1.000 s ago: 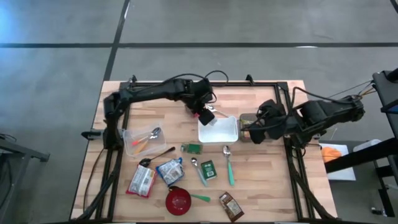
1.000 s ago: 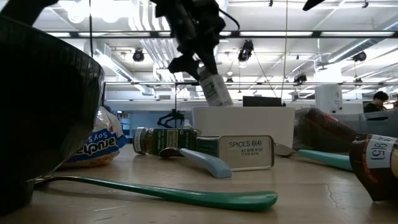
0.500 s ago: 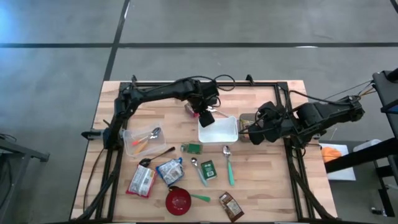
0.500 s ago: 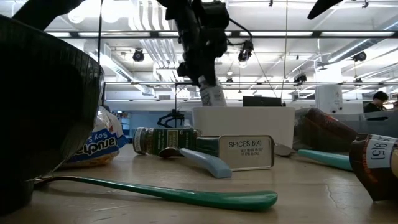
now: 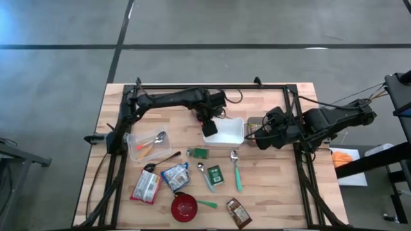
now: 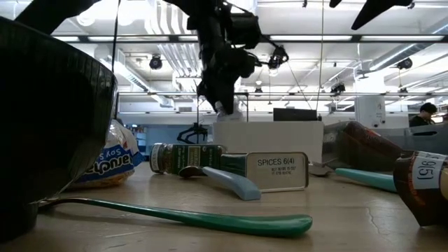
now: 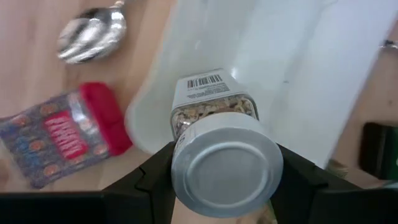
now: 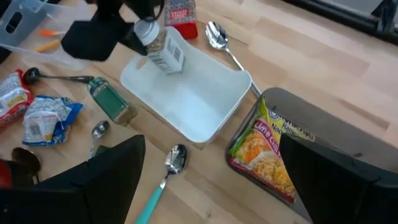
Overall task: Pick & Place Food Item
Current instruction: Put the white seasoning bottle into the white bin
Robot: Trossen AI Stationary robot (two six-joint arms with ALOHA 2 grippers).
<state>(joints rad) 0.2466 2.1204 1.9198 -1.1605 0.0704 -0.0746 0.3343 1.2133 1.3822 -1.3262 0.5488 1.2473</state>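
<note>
The left gripper (image 5: 209, 123) holds a small spice jar (image 7: 214, 115) with a silver lid. In the high view it is near the middle of the frame, over the left edge of the white tray (image 5: 232, 133). The jar tips down into the tray. The right gripper (image 5: 255, 136) waits at the tray's right side with its fingers wide apart, next to a noodle packet (image 8: 273, 152).

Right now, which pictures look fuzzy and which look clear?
Left wrist view: the spoon and red-capped jar are smeared, the held spice jar clearer. Low view: the near black bowl is a blurry blob. High view: clear.
</note>
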